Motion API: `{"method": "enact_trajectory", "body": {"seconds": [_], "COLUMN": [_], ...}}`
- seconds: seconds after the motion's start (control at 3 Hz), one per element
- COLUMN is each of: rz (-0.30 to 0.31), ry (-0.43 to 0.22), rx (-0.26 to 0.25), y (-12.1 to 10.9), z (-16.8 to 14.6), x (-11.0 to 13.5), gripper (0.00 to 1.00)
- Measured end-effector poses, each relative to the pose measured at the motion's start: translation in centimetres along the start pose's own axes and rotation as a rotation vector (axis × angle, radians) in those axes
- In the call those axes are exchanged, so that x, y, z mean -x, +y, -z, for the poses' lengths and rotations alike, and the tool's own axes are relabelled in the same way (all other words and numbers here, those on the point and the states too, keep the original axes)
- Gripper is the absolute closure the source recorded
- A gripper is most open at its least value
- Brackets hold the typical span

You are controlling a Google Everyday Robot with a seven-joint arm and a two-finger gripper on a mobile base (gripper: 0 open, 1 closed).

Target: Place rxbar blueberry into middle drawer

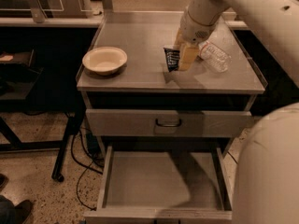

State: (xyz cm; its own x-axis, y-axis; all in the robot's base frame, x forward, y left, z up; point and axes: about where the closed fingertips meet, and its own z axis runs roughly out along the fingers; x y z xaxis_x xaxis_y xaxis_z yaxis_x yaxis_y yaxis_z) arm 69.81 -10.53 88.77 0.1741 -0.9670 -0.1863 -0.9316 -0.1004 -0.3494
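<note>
The rxbar blueberry (171,59), a dark wrapper with white print, hangs upright and tilted just above the cabinet top, with its shadow on the surface below it. My gripper (183,59) comes down from the upper right and is shut on the bar's right side. The middle drawer (159,178) is pulled out low at the front. Its grey floor is bare. The gripper is well above and behind it.
A cream bowl (104,59) sits on the left of the cabinet top (140,80). A clear water bottle (215,57) lies just right of the gripper. The drawer front with the loop handle (168,122) is closed. My arm's white body (266,171) fills the right foreground.
</note>
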Motion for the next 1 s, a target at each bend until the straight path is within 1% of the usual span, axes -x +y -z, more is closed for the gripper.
{"method": "enact_trajectory", "body": {"seconds": [0.33, 0.67, 1.0], "rz": [-0.001, -0.049, -0.102], "ry": [-0.003, 0.013, 0.037], "rx": [0.0, -0.034, -0.049], "y": [1.1, 1.7, 3.7], "z": [0.1, 2.4, 4.8], "x": [0.0, -1.8, -3.9], "gripper": [1.0, 1.0, 1.0]}}
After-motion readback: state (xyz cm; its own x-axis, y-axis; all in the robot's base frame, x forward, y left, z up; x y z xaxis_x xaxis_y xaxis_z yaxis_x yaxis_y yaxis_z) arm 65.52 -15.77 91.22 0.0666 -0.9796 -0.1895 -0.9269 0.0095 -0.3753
